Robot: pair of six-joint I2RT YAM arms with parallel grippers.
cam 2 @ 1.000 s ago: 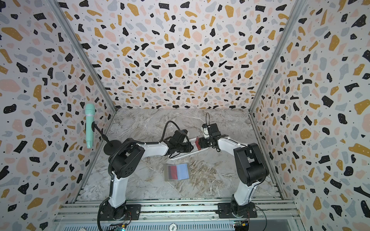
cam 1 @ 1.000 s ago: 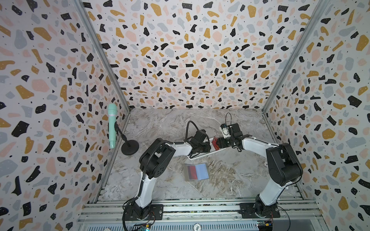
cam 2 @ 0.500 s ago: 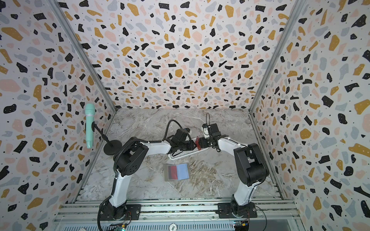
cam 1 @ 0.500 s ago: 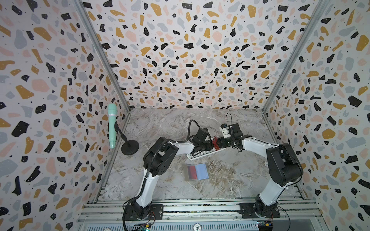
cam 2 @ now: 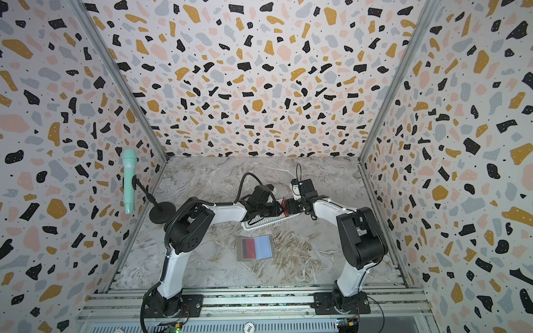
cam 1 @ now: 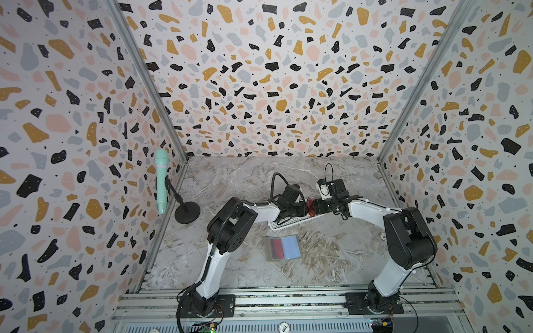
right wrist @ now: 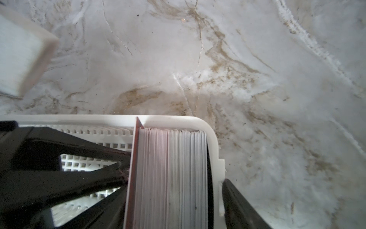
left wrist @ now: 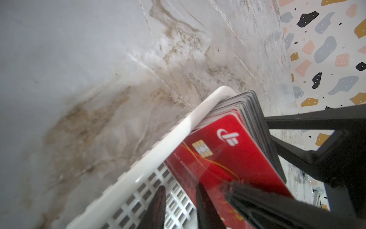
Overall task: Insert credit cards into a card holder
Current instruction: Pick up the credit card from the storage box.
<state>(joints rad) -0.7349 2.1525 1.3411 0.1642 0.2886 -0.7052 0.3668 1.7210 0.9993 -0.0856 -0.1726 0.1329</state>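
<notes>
The card holder (cam 1: 284,248) lies open on the marble, with a red card in one sleeve and light blue showing in the other half. Behind it, a stack of credit cards (right wrist: 172,168) stands on edge at one end of a white perforated basket (left wrist: 138,164); the front card (left wrist: 227,158) is red. My right gripper (right wrist: 175,183) straddles the stack and the basket's end wall, one fingertip (right wrist: 118,196) at the red card, the other outside the wall. Whether it squeezes them is unclear. My left gripper (left wrist: 180,186) is narrowly open over the basket floor beside the red card.
A mint-green microphone (cam 1: 161,181) on a black round-based stand (cam 1: 187,212) stands at the left wall. Terrazzo-patterned walls close in three sides. An aluminium rail (cam 1: 288,299) carrying both arm bases runs along the front edge.
My left gripper has shifted right along the basket toward the card stack, and its jaws have parted slightly. The right arm has stayed at the stack.
</notes>
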